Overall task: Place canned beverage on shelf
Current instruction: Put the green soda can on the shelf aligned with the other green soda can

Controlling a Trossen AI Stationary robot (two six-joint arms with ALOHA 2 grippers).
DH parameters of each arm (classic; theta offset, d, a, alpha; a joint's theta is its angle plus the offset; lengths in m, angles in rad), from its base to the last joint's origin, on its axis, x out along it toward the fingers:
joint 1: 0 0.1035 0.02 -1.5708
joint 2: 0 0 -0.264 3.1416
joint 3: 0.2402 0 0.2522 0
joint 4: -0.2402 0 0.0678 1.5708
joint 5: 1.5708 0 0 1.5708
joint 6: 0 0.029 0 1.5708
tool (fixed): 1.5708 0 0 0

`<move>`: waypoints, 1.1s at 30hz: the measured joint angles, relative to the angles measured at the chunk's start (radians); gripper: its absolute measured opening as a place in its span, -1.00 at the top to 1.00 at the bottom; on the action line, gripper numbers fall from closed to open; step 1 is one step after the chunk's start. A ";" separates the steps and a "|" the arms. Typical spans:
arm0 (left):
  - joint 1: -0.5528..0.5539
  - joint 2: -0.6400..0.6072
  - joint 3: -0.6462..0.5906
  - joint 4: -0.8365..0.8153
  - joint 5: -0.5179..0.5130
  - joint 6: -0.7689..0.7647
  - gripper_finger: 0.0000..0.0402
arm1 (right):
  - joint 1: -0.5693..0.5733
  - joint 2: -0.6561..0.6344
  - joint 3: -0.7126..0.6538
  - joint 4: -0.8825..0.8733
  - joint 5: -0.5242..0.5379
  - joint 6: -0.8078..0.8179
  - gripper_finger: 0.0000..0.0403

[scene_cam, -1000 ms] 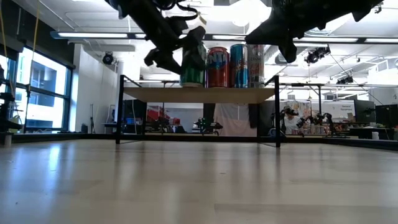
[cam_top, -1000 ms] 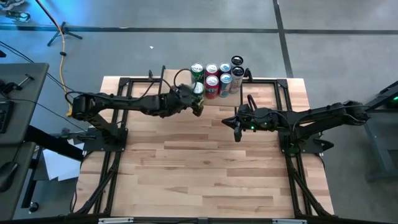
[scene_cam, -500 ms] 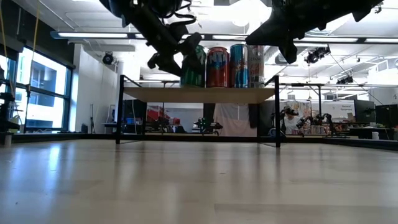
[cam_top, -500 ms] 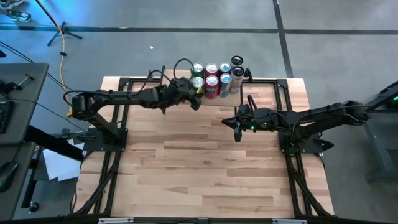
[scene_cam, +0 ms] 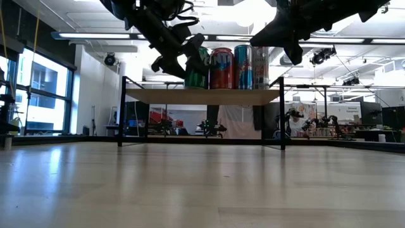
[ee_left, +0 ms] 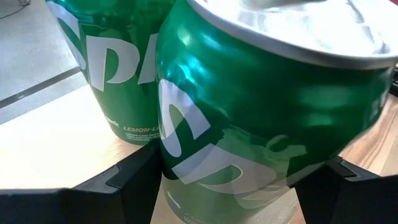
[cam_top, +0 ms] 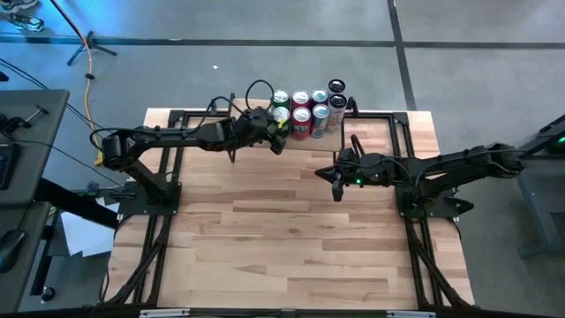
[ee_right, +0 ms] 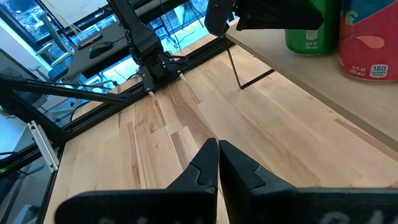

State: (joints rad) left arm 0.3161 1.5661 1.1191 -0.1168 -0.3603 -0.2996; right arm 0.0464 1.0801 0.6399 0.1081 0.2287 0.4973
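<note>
The shelf is a light-wood board on black legs at the table's far edge, and it carries several cans. My left gripper is shut on a green can at the shelf's left front, next to another green can that stands on the board. The held can also shows in the low view. My right gripper hangs shut and empty above the table, right of centre and in front of the shelf. My left gripper pinches the green can's side wall between its two fingers, one on each side, low on the can. The fingers come from the table's left and near side. The can tilts in the hold over the shelf board; whether its base touches the board I cannot tell.
Red, blue and dark cans stand close together on the shelf, right of the held can. The shelf's black legs stand on the tabletop. The black arm frames run along both sides of the table.
My left gripper has gone toward the table's far edge with the green can, bringing it in over the shelf's left front beside the standing green can. It stays shut on the can.
</note>
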 joint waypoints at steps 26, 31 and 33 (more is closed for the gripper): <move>-0.002 0.000 0.000 0.000 -0.005 0.040 -0.32 | 0.000 0.000 0.000 0.000 0.000 0.000 1.00; -0.002 0.000 0.000 0.000 -0.008 0.040 -0.33 | 0.000 0.000 0.000 0.000 0.000 0.000 1.00; -0.002 0.000 0.000 0.000 -0.008 0.040 -0.37 | 0.000 0.000 0.000 0.000 0.000 0.000 1.00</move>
State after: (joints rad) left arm 0.3141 1.5661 1.1191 -0.1169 -0.3682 -0.2596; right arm 0.0467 1.0801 0.6399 0.1085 0.2287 0.4976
